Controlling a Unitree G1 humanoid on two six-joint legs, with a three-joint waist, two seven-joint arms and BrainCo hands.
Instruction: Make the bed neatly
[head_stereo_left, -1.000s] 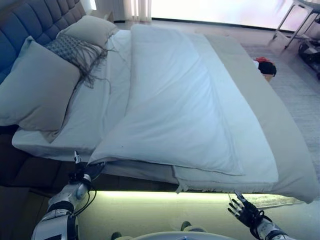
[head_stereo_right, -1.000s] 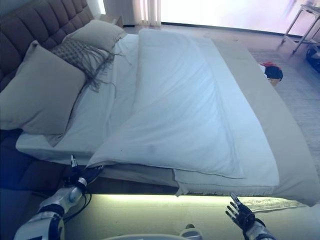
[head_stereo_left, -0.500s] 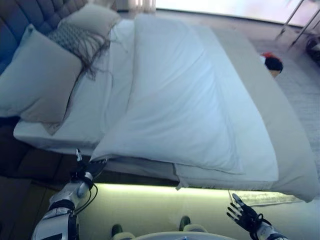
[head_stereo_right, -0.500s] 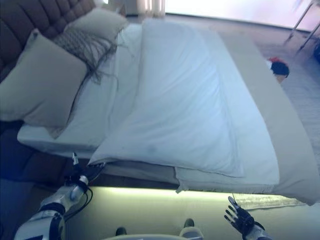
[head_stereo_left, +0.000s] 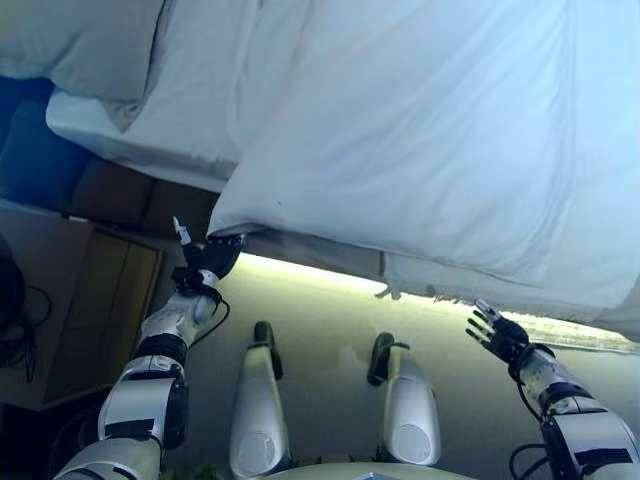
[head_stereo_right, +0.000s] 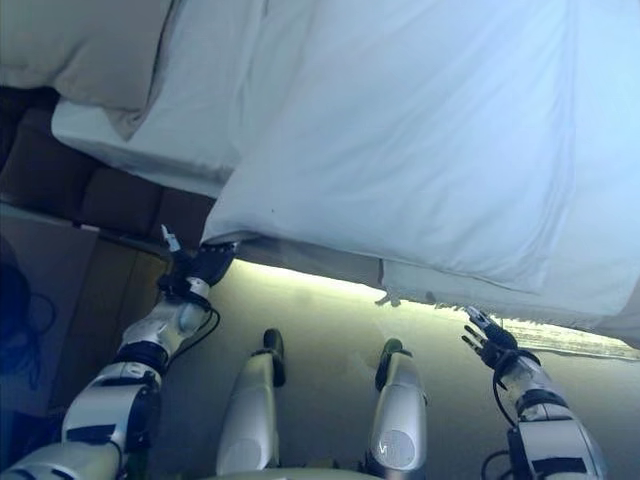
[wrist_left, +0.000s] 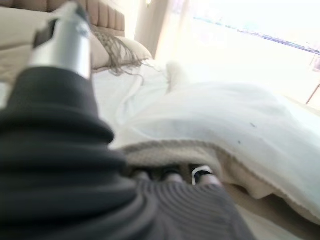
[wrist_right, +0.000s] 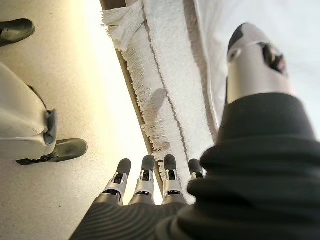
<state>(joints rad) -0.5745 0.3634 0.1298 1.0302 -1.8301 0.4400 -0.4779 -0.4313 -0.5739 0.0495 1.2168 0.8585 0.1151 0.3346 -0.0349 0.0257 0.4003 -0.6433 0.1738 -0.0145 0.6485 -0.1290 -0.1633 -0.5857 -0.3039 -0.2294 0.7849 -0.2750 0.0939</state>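
A white duvet (head_stereo_left: 420, 130) lies folded over the bed, its near corner hanging at the bed's side edge. My left hand (head_stereo_left: 207, 262) is at that corner with the thumb sticking up. In the left wrist view its fingers (wrist_left: 170, 175) run under the duvet's beige hem and are hidden. My right hand (head_stereo_left: 497, 335) hangs in the air below the bed's edge, fingers (wrist_right: 145, 175) straight and spread, holding nothing. Just above it hangs a beige fringed blanket (wrist_right: 155, 90). A beige pillow (head_stereo_left: 90, 40) lies at the head end on the white sheet (head_stereo_left: 190, 100).
The dark brown bed base (head_stereo_left: 120, 185) runs under the mattress, with a lit strip (head_stereo_left: 320, 275) along its bottom. Pale floor (head_stereo_left: 320, 340) lies between me and the bed. A wooden panel (head_stereo_left: 90, 310) shows at the left.
The camera has tilted down, so the bed sits higher in view and only its near edge shows. Both hands have moved lower beside the bed.
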